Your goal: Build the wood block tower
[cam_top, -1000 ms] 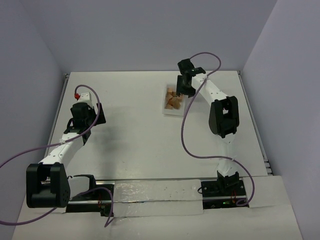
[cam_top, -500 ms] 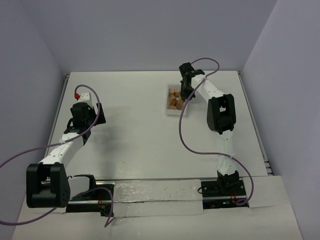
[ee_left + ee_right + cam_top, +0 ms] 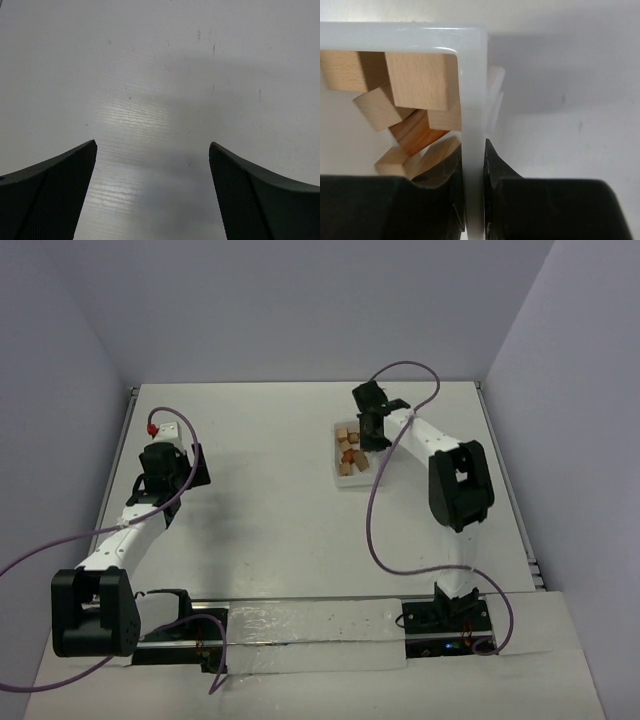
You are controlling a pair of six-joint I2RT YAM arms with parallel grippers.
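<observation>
Your right gripper [image 3: 372,430] sits at the right-hand wall of the white tray [image 3: 349,482], and it's clenched on that wall. In the right wrist view its 2 fingers [image 3: 496,172] pinch the tray's upright rim [image 3: 472,100], 1 inside the tray and 1 outside. It grips the tray, not a block.

The wood blocks [image 3: 350,451] all lie inside the tray in a loose jumble. None is stacked into a column and none shows outside the tray. Right wrist view shows at least 5: a big tan block [image 3: 420,80] against the inside of the gripped wall, paler ones beside and below it, and 1 reddish-brown block [image 3: 415,134] tilted under them, just ahead of the inner finger. How many more lie under the pile, you cannot tell.

Your left gripper [image 3: 165,438] is well apart from the tray, across the table [image 3: 260,510] to the tray's left. Its jaws are spread wide and released, with only bare tabletop [image 3: 150,90] between the 2 fingertips [image 3: 75,165], holding nothing.
</observation>
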